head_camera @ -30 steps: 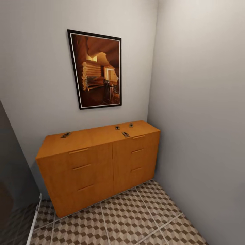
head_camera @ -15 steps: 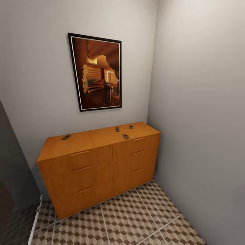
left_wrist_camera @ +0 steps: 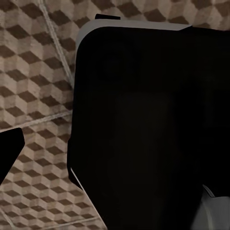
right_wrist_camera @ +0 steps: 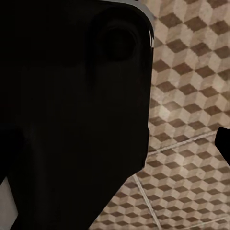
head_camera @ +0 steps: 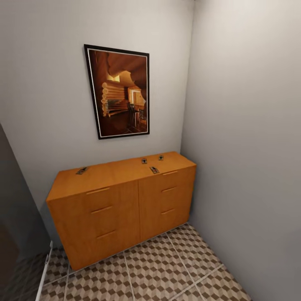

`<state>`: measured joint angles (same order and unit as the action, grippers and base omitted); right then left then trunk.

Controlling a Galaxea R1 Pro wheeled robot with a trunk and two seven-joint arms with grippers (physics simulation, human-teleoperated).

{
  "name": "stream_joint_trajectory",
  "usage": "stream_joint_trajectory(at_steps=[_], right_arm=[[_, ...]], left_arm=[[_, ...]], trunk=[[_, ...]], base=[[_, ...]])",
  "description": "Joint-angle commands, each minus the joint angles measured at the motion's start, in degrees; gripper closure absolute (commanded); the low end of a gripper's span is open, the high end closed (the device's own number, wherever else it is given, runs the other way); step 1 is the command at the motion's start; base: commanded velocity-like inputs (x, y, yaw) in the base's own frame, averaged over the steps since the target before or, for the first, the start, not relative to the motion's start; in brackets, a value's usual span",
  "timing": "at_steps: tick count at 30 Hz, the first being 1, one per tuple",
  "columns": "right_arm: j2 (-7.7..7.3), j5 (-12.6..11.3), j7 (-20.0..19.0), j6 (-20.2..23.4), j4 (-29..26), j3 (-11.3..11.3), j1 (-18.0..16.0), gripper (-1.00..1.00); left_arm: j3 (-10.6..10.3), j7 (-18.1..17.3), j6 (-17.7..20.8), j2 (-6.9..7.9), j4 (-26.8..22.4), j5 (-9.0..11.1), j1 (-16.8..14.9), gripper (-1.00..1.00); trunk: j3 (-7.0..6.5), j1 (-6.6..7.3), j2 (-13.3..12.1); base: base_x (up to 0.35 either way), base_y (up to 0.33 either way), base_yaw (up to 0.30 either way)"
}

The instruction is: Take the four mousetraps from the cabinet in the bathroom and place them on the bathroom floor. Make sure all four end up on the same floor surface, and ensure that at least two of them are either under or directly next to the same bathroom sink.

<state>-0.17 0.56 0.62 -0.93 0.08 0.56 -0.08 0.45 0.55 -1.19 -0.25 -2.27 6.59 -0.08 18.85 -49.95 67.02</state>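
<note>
Four mousetraps lay on top of the orange-brown cabinet point(head_camera: 121, 205): one point(head_camera: 81, 170) near its left end and three clustered toward the right, at point(head_camera: 144, 160), point(head_camera: 160, 157) and point(head_camera: 154, 170). One framed picture point(head_camera: 119, 92) hung above. The cube-patterned bathroom floor point(head_camera: 159, 267) spread below; both wrist views looked down on it past a dark robot body point(left_wrist_camera: 143, 124). I could not tell how either gripper's jaws stood.

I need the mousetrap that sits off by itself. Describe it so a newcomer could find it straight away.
Start at the orange-brown cabinet under the framed picture. On its top, the lone mousetrap lies near the back edge at the left end. The other three mousetraps cluster at the right end; this one has nothing beside it.
</note>
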Motion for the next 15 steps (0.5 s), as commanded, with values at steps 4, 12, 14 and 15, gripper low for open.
stream_joint_trajectory(at_steps=[4,12,14,15], right_arm=[[0.00,0.1,0.1,-0.1,0.0,0.1,0.0,-1.00],[0.00,0.1,0.1,-0.1,0.0,0.1,0.0,-1.00],[0.00,0.1,0.1,-0.1,0.0,0.1,0.0,-1.00],[0.00,0.1,0.1,-0.1,0.0,0.1,0.0,-1.00]], left_arm=[[0.0,0.1,-0.1,-0.01,0.0,0.5,0.0,-1.00],[0.0,0.1,-0.1,-0.01,-0.1,0.5,0.0,-1.00],[0.0,0.2,-0.1,-0.01,-0.1,0.5,0.0,-1.00],[0.0,0.2,-0.1,-0.01,-0.1,0.5,0.0,-1.00]], trunk=[[-0.68,0.88,-1.6],[-2.11,2.64,-4.8],[-2.47,3.08,-5.6],[-2.65,3.30,-6.0]], base=[[0.000,0.000,0.000],[0.000,0.000,0.000],[0.000,0.000,0.000],[0.000,0.000,0.000]])
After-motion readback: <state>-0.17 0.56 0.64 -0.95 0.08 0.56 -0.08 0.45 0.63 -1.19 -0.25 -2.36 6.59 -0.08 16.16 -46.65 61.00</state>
